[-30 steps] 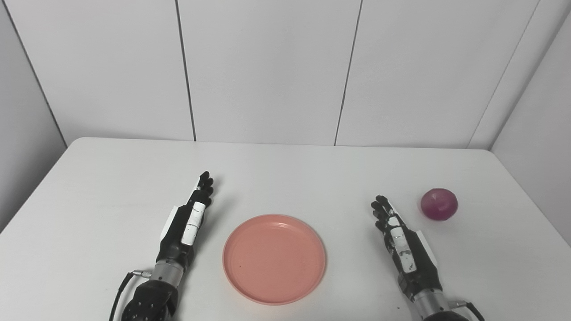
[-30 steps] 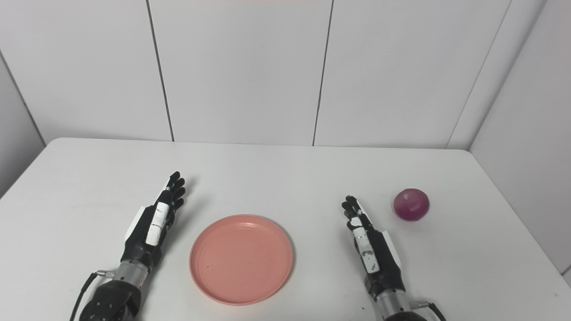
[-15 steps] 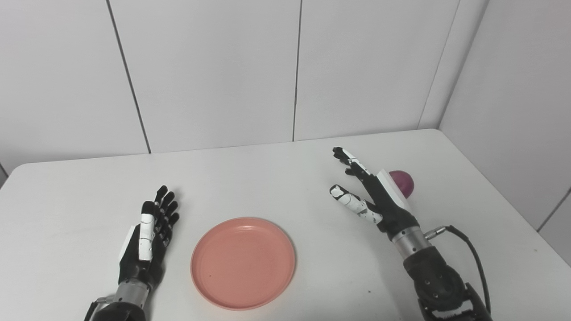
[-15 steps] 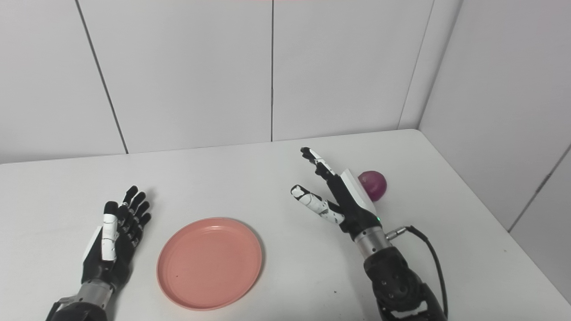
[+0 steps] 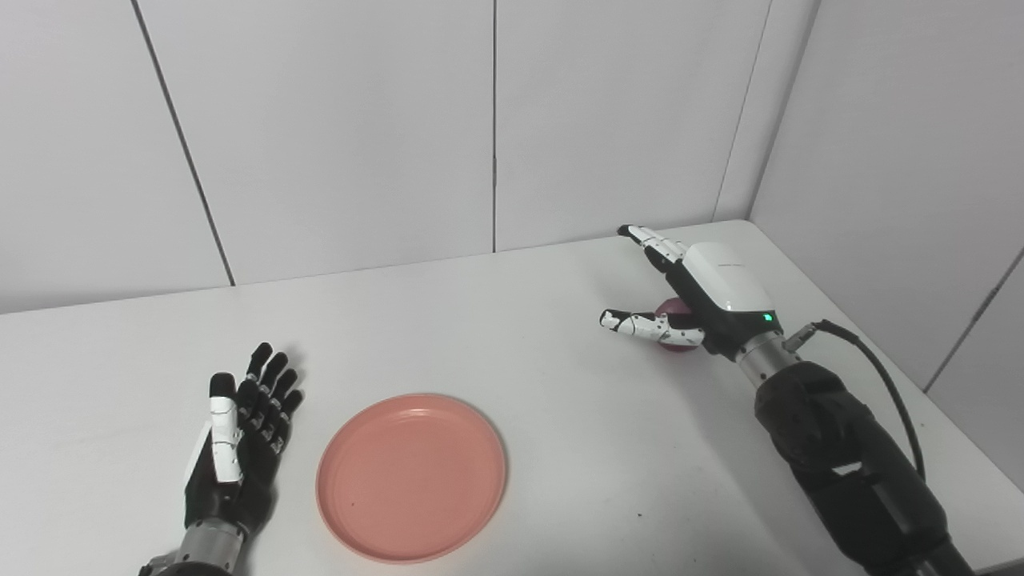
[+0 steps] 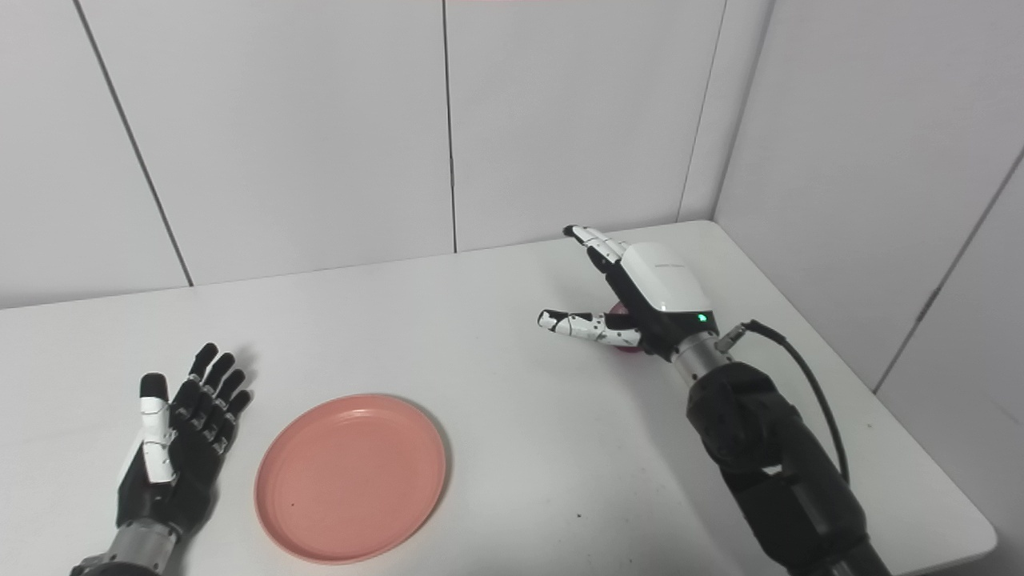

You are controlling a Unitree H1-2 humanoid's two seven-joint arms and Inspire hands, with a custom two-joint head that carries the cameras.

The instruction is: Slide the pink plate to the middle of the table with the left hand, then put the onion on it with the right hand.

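Left eye view: my right robot hand (image 5: 704, 296) has moved out over the onion (image 5: 670, 308), fingers spread, holding nothing; grasp comes next. Right eye view: left robot hand (image 6: 172, 448) rests open beside the pink plate (image 6: 350, 476) on the table (image 6: 496, 400).

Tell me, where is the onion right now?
The onion sits on the table's far right side, mostly hidden beneath the open right hand, well away from the pink plate.
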